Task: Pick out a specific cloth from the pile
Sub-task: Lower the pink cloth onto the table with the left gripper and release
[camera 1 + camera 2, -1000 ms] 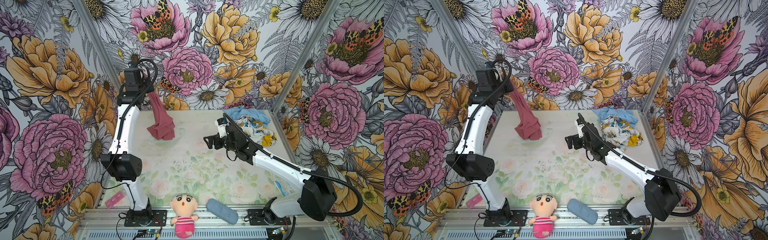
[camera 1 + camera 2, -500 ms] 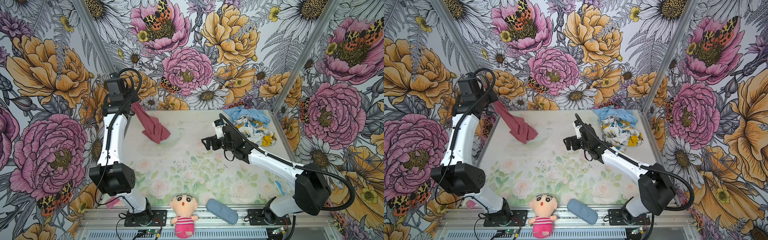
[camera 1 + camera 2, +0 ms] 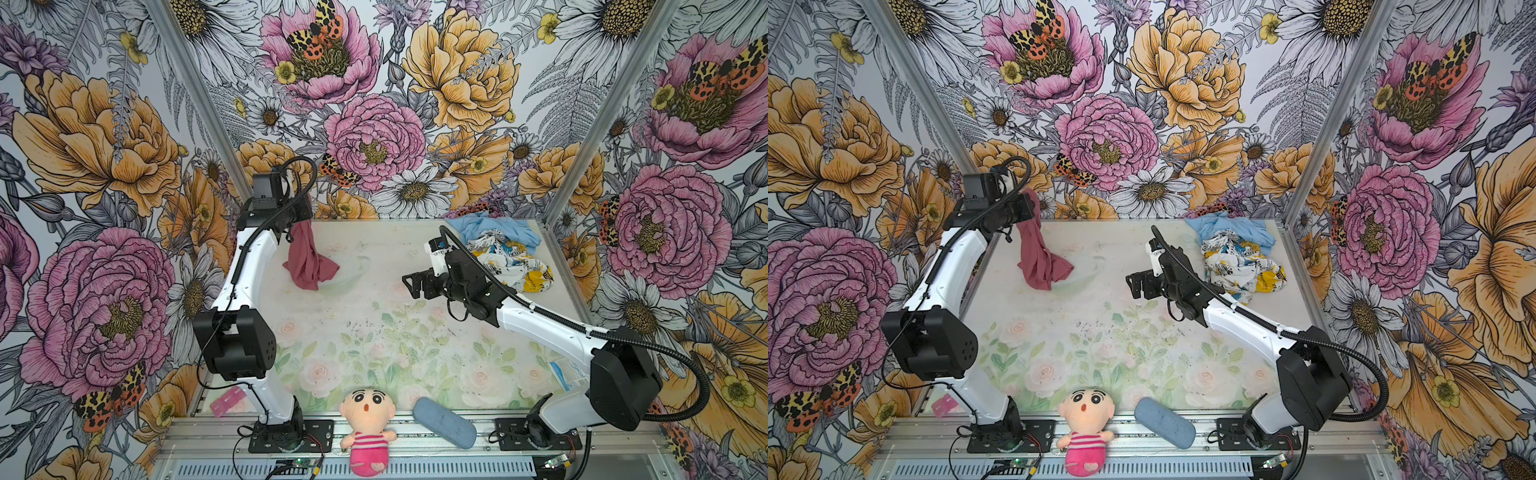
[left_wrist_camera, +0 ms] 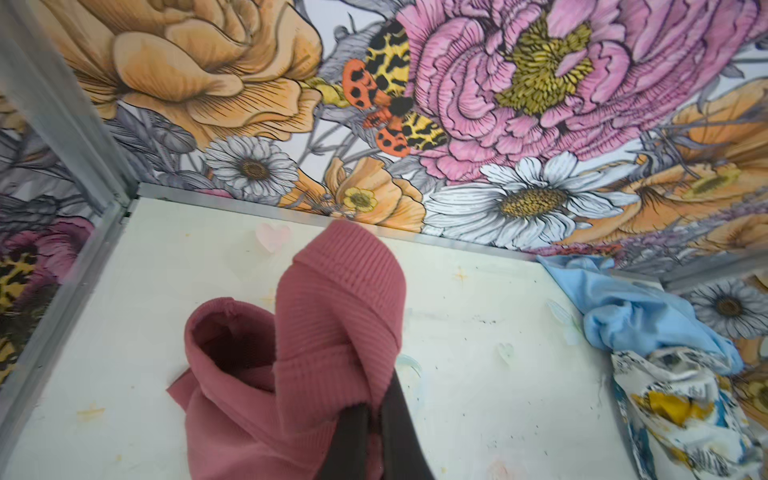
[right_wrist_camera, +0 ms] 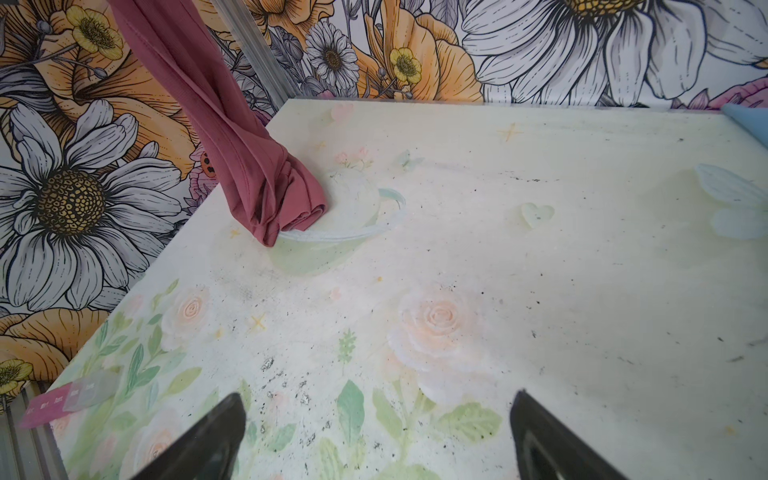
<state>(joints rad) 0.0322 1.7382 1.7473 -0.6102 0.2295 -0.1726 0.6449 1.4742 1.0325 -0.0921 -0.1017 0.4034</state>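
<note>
Where the cloth hangs: upper left-centre of both top views, the dusty rose-red cloth (image 3: 307,259) (image 3: 1040,259) drapes down from the left gripper in one narrow, gathered strip.
Cloth's lower end: in the right wrist view the cloth (image 5: 249,158) slants down from the upper left of the frame, and its bunched bottom folds rest on the table (image 5: 540,270).
Left gripper: high at the back left of the table (image 3: 300,215) (image 3: 1025,208), clamped tight on the cloth's top edge.
Left wrist view: the two dark fingers (image 4: 353,440) rise from the bottom centre of the frame, pressed together with ribbed rose fabric (image 4: 336,316) folded over them.
Right gripper: centre-right of both top views (image 3: 412,286) (image 3: 1133,286), jaws spread wide and holding nothing.
Right wrist view: its two fingertips stand far apart along the bottom edge (image 5: 378,401), with bare table between them.
Pile: upper right of the table (image 3: 505,253) (image 3: 1237,257), well apart from the rose cloth.
Pile's make-up: a light blue cloth (image 3: 484,226) at the back, and a white cloth with yellow, blue and black print (image 3: 513,268) crumpled in front of it.
Front edge: a doll (image 3: 368,419) at bottom centre, with a grey-blue oval pad (image 3: 444,422) just to its right.
</note>
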